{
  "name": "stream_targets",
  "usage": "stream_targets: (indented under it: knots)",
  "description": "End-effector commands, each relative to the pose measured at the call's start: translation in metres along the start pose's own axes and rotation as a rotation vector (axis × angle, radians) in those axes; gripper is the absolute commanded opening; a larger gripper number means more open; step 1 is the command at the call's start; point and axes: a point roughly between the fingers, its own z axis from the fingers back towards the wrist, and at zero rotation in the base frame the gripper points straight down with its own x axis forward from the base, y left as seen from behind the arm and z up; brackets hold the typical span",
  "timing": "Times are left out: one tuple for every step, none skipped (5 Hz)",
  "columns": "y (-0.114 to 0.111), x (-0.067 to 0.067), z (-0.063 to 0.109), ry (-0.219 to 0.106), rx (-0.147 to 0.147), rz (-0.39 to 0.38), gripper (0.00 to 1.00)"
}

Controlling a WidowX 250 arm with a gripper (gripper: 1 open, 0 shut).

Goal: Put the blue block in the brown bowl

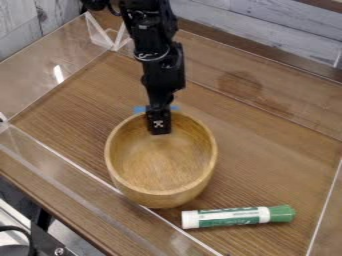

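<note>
The wooden counter [267, 130] spreads under everything. On it stands the brown bowl [160, 170], round and hollow. The black robot arm [150, 42] reaches down from the top to the bowl's far rim. At its lower end the dark claw [158, 122] is drawn narrow; whether it grips anything, one cannot tell. The white-and-green marker [238, 217] lies near the bowl, toward the lower right. The blue block [139, 110], smallest and partly hidden, shows just beyond the bowl's far rim, beside the claw.

Light blue was seen on the block [139, 109], light brown on the bowl [160, 172], white and green on the marker [238, 217].
</note>
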Motion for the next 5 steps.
stream_targets:
  knots:
    - [0.004, 0.007, 0.009, -0.019, 0.045, -0.043, 0.0]
    - [0.003, 0.008, 0.006, -0.018, 0.046, -0.06, 0.0]
    - [0.003, 0.008, 0.003, -0.016, 0.047, -0.075, 0.0]
    - [0.003, 0.009, -0.001, -0.014, 0.048, -0.091, 0.0]
    - [0.002, 0.01, -0.004, -0.012, 0.049, -0.106, 0.0]
